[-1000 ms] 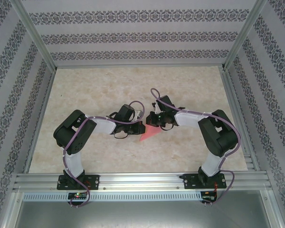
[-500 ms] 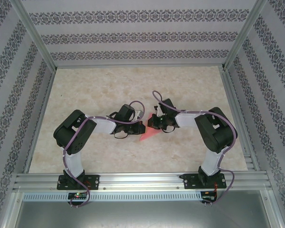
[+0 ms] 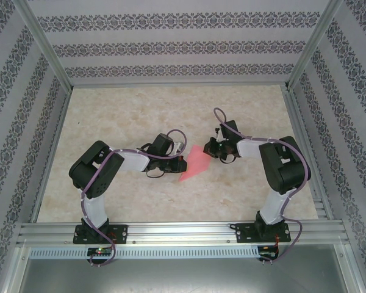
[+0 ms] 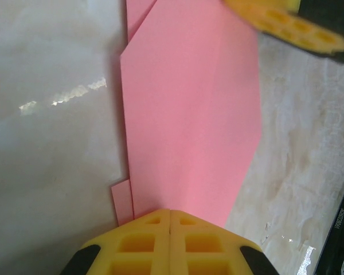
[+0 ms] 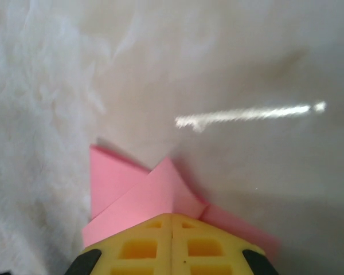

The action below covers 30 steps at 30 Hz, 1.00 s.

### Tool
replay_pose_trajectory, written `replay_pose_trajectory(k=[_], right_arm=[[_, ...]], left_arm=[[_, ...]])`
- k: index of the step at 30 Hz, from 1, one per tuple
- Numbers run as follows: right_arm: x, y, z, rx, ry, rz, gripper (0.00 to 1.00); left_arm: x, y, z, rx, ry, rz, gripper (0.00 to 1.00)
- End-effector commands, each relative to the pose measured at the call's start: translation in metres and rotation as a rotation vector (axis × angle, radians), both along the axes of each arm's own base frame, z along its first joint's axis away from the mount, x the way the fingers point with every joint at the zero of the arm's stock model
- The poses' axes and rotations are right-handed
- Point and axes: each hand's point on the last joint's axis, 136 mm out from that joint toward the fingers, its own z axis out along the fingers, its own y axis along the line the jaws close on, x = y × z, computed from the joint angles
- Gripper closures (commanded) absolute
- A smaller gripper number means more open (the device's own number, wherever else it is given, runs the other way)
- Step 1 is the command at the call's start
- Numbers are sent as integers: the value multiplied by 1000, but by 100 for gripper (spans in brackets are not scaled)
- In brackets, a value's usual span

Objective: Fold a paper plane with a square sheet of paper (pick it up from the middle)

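The square sheet of paper (image 3: 195, 165), already creased into a pointed pink shape, is found flat near the middle of the surface (image 3: 128, 110), its tip aimed toward 7 o'clock in the top view. It is flanked by both hands: the left hand (image 3: 180, 163) is set at its 9 o'clock edge and the right hand (image 3: 211, 148) at its 2 o'clock end. On each, the yellow fingers are brought fully together with their tips on the paper (whether a layer is pinched between them or merely pressed beneath cannot be told). This placement is judged to serve the fold: one end is pinned against sliding while the flaps at the other end, seen raised in the right wrist view, are pressed flat. Around the surface, patterned walls (image 3: 171, 46) are seen at 12, 9 and 3 o'clock, an aluminium rail (image 3: 183, 231) at 6 o'clock, and purple cables (image 3: 174, 133) over the arms. Nothing is placed in the way, though the hands are near each other and part of the sheet is covered by each.
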Motion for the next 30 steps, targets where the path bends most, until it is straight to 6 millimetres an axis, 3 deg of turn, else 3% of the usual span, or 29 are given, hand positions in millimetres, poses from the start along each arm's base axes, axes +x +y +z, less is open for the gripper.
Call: replay_pose_trajectory(k=[1,4,6,10,15,20,25,28,30], right_arm=[[22,-21,30,-80,-123,-87,97],[12,-5,59,-40,-198,-53,97],[3,11,62,-13,-198,-16,96],[-13,45,45,30,-134,78,96],[-13,56,24,46,-84,113,97],[-5,40,2,16,-45,77,97],[14,0,-10,-45,-35,-42,98],[27,-31,-10,-107,-32,-145,98],[34,-38,2,-112,-55,-192,97]], left_arm=[[-50,48,-68,249,217,-4,100],[-50,47,-68,247,216,-1,100],[-50,47,-68,246,215,-2,100],[-49,48,-68,251,214,0,100],[-49,47,-67,248,216,0,100],[-50,47,-67,250,218,-2,100],[-52,49,-69,251,225,-6,100],[-53,49,-70,251,224,-6,100],[-52,49,-70,248,225,-5,100]])
